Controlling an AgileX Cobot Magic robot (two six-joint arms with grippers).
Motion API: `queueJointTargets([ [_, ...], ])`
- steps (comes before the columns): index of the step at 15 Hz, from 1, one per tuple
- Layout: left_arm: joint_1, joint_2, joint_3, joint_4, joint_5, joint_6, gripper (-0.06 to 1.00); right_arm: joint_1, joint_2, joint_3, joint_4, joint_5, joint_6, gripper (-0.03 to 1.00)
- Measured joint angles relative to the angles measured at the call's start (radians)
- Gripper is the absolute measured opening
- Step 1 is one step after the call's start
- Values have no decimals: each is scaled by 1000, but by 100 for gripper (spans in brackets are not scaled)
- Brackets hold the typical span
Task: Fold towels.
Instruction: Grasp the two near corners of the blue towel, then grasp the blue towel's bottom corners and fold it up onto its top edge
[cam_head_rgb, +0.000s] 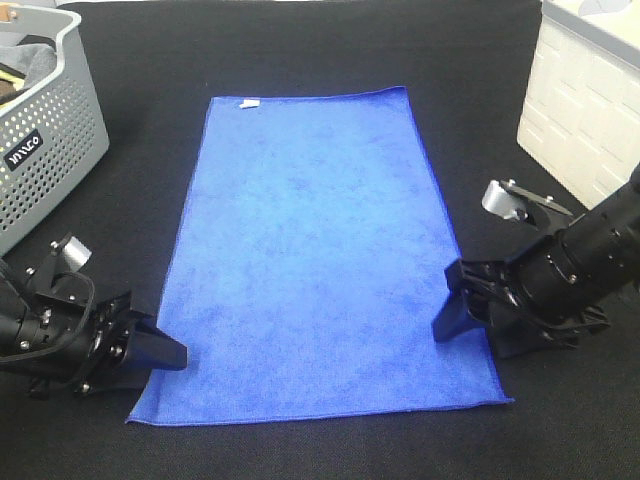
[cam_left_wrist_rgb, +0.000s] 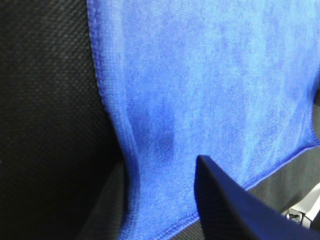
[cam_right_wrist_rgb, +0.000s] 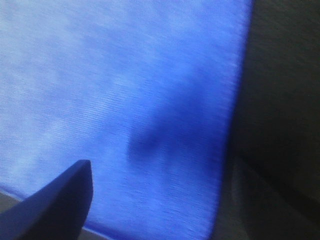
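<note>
A blue towel (cam_head_rgb: 310, 250) lies flat and unfolded on the black table, with a small white tag (cam_head_rgb: 248, 103) at its far edge. My left gripper (cam_head_rgb: 152, 340) is half open, low at the towel's near-left side. In the left wrist view (cam_left_wrist_rgb: 157, 172) the towel's (cam_left_wrist_rgb: 210, 90) edge runs between its fingers. My right gripper (cam_head_rgb: 450, 302) is open, low at the towel's right edge near the front. In the right wrist view (cam_right_wrist_rgb: 160, 167) the towel's (cam_right_wrist_rgb: 125, 75) edge lies between the fingers. Neither gripper holds anything.
A grey perforated basket (cam_head_rgb: 40, 130) holding cloth stands at the far left. A white box (cam_head_rgb: 590, 110) stands at the far right. Black table cloth (cam_head_rgb: 320, 450) surrounds the towel.
</note>
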Motion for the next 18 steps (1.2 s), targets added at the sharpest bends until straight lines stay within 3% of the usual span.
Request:
queueJointTargets([
  [2, 0, 0, 0, 0, 0, 2, 44, 0, 18, -9, -51, -6, 57, 73],
  [4, 0, 0, 0, 0, 0, 2, 44, 1, 42, -13, 7, 0, -8, 66],
  [7, 0, 0, -3, 2, 3, 2, 44, 5, 87, -14, 184, 36, -164, 45],
  [9, 0, 3, -12, 8, -3, 2, 39, 5, 101, -14, 204, 34, -188, 24],
  [10, 0, 3, -12, 8, -3, 2, 39, 5, 101, -14, 204, 34, -188, 24],
  [11, 0, 11, -18, 9, -19, 2, 24, 5, 104, -11, 203, 25, -188, 6],
  [12, 0, 13, -18, 9, -24, 2, 17, 5, 104, -11, 202, 25, -186, 2],
  [13, 0, 13, -18, 9, -24, 3, 2, 5, 104, -11, 202, 25, -179, 0],
  [16, 0, 13, -18, 32, -15, -12, 0, 5, 55, -9, 180, 42, -147, 0],
  [18, 0, 12, -18, 119, -5, -79, 0, 5, -8, 4, 138, 54, -100, 0],
])
